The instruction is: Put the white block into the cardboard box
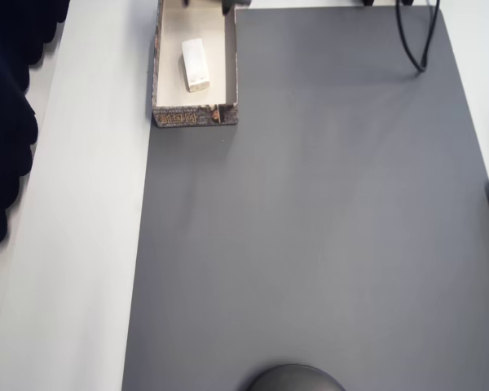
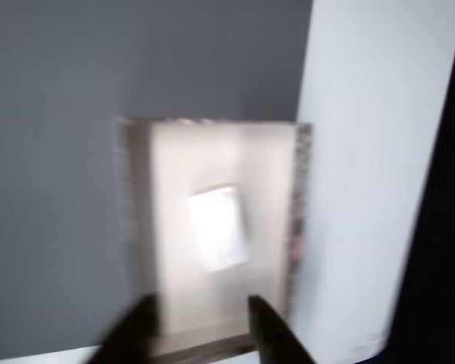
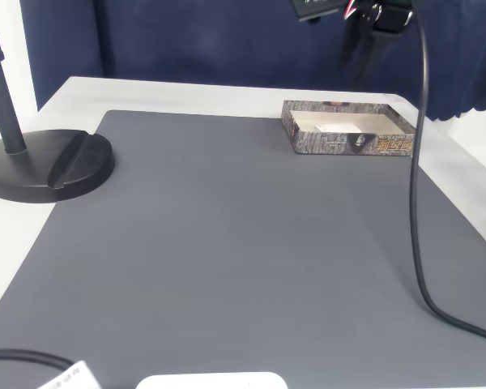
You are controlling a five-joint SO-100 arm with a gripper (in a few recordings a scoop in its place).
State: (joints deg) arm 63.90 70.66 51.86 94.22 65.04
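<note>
Item one, the white block: you have it lying flat on the cream floor of the cardboard box, a little tilted against the box's long walls and touching none of them in the overhead view. In the wrist view the white block shows blurred but whole, near the middle of the tray, with the cardboard box below the camera. In the fixed view only a pale sliver of the block rises above the near wall of the box, too small to tell more. Item two, the box: it sits at the corner of the dark grey mat, its mottled outer wall along the mat's edge beside the white table; the notched end wall faces down the overhead picture. Item three, the gripper: your two dark fingertips stand apart at the bottom of the wrist view, nothing between them, raised above the near end of the box and clear of the block. Item four, surroundings: a black cable hangs across the mat, a black round stand base rests partly on the mat, over its edge, and a dark blue curtain hangs behind.
</note>
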